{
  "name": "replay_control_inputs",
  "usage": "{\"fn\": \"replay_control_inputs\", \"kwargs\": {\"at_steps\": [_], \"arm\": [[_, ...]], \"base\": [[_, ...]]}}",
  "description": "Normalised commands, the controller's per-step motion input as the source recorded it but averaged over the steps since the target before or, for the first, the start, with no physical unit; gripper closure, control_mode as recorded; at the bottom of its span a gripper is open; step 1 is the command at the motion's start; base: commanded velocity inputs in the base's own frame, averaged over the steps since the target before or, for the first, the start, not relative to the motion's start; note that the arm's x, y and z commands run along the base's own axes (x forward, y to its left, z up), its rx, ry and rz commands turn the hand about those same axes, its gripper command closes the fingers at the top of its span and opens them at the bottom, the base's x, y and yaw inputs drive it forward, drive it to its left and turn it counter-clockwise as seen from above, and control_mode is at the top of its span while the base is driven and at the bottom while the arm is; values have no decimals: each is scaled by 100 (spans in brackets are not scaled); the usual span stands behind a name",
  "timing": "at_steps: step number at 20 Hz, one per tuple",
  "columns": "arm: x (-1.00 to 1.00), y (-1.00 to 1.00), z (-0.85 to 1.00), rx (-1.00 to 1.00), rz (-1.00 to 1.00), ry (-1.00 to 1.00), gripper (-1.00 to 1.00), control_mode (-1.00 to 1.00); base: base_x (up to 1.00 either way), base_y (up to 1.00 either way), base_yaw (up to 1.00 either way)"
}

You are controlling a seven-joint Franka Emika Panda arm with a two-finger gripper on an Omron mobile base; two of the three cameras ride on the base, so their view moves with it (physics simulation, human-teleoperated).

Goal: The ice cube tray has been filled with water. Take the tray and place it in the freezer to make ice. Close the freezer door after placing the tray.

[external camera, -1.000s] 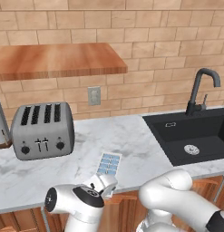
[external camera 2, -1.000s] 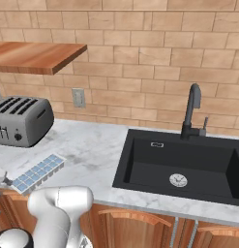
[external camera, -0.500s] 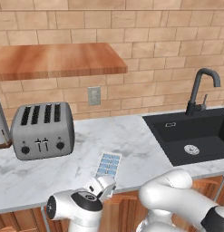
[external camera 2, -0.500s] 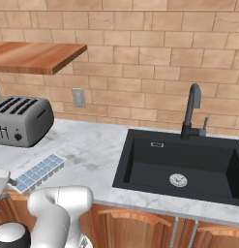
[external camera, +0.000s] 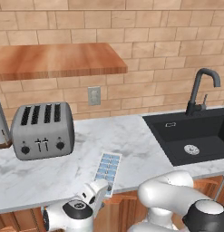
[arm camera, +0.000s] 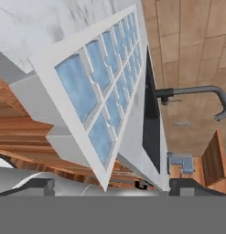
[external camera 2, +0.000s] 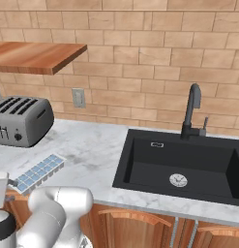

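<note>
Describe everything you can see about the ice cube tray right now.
The long narrow white plastic ice cube tray has two rows of small square cells, each holding flat pale-blue water. It lies flat on the white-grey marble counter, at the front edge, angled slightly, with its near end over the edge. It sits between the grey four-slot toaster and the black sink, touching neither. The end effector is right at its near end; whether it grips the tray cannot be told.

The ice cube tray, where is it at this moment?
The ice cube tray lies at the front edge of the marble counter, between the toaster and the black sink, just beyond the gripper.
</note>
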Motion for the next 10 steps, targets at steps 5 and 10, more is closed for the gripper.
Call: {"fn": "replay_control_inputs", "kwargs": {"at_steps": [5, 10], "arm": [[18, 5, -23, -10, 0, 0, -100, -100], [13, 2, -25, -4, 0, 0, -100, -100]], "base": [[0, 0, 0], [0, 0, 0]]}}
